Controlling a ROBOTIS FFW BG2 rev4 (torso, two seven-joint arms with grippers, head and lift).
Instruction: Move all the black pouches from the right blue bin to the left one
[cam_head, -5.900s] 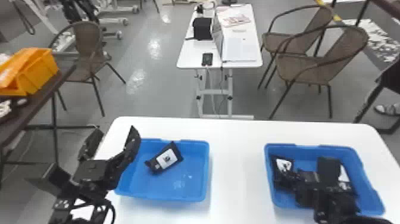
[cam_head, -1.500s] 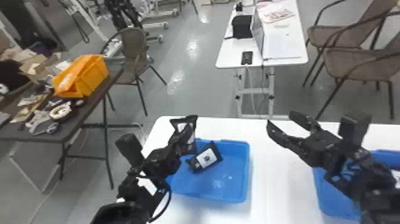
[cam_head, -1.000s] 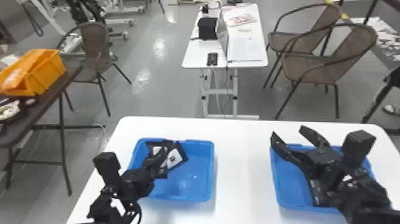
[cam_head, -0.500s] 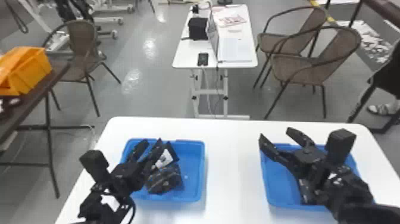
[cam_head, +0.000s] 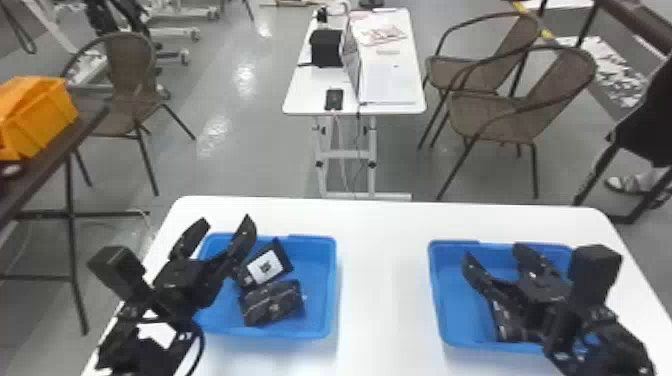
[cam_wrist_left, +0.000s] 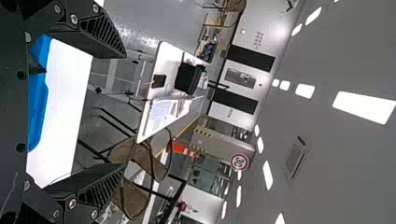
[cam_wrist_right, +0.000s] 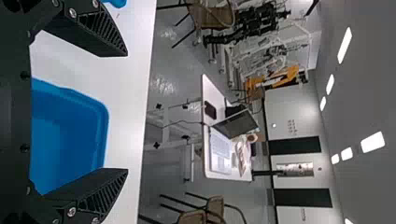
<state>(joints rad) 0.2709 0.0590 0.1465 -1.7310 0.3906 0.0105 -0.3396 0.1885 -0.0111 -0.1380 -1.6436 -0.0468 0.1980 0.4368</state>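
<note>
head view, pouches (cam_head: 272, 303) in left bin (cam_head: 325, 287), gripper (cam_head: 492, 262) over right bin (cam_head: 445, 310)

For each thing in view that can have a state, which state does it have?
Left hand: open, empty.
Right hand: open, empty.
Left blue bin: holding two pouches.
White-labelled pouch: lying, label showing.
Dark pouch: lying beside it.
Right blue bin: not emptied.
Laptop: open.
</note>
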